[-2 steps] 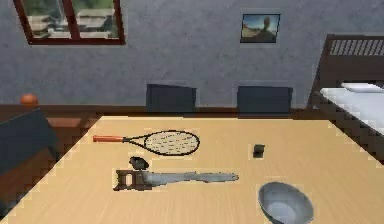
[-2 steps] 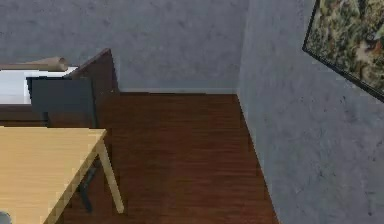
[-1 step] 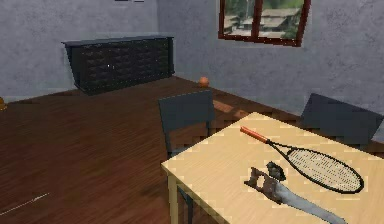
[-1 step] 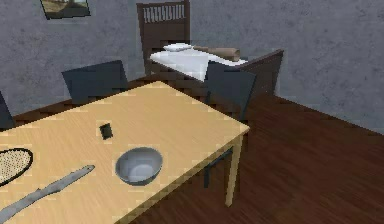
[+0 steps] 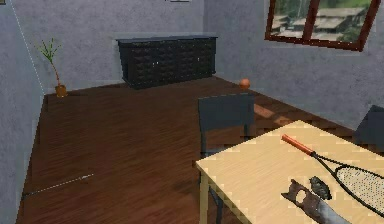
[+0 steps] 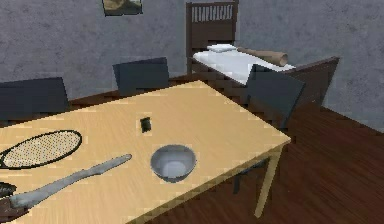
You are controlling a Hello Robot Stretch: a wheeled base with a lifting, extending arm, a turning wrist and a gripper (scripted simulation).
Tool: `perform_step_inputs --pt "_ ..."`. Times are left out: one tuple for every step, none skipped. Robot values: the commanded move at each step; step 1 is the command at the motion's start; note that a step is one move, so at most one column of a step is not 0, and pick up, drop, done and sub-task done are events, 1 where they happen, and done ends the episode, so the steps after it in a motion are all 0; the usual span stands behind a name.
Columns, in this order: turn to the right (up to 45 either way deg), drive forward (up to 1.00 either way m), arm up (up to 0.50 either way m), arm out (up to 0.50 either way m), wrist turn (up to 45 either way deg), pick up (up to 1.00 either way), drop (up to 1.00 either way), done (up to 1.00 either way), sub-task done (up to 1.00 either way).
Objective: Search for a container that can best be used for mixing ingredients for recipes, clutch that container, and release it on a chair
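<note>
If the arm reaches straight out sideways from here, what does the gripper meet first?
Probably the grey bowl on the wooden table, nearest along that line, though it may sit slightly left; depth is unclear.

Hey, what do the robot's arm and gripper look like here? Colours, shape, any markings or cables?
These pictures don't let me tell the colour, shape, markings or cables of the arm or gripper. Along the arm side view's bottom edge, what I can describe is the pale wooden table with a round grey bowl standing on it.
</note>
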Motion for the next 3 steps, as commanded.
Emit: perform_step_inputs --pt "0.0 0.0 0.5 0.0 0.0 0.0 0.0 0.0 0.0" --pt "0.0 0.0 0.38 0.0 0.0 0.0 0.0 0.0 0.0" --pt "0.0 0.0 0.0 0.24 0.0 0.0 0.0 0.0 0.0"
